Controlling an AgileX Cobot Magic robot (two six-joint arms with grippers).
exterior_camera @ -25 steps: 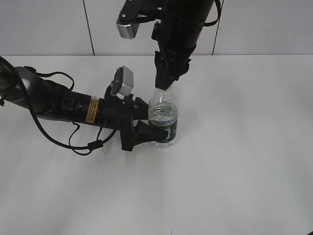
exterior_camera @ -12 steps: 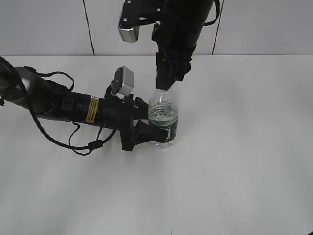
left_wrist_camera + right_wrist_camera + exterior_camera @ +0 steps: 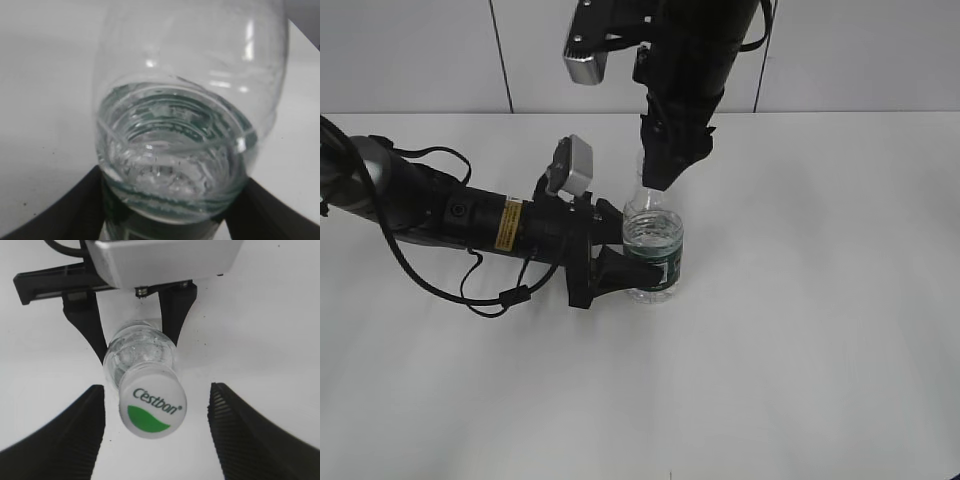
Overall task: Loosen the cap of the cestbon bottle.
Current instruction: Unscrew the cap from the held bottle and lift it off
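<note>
Two arms, exterior view: both meet at the cestbon bottle (image 3: 653, 245), which stands upright near the middle of the white surface (image 3: 800, 330).
Left hand (image 3: 620, 268): reaches in from the left, clamped on the bottle's green label band.
Right hand (image 3: 662, 172): hangs from above over the bottle's neck; its spread cannot be told here.
Left wrist view: bottle fills the frame, part full of water, dark fingers (image 3: 55, 212) against both lower sides.
Right wrist view: cap (image 3: 152, 408), white with a green mark, sits on the neck between the widely parted ribbed fingers (image 3: 65, 435), neither touching it.
</note>
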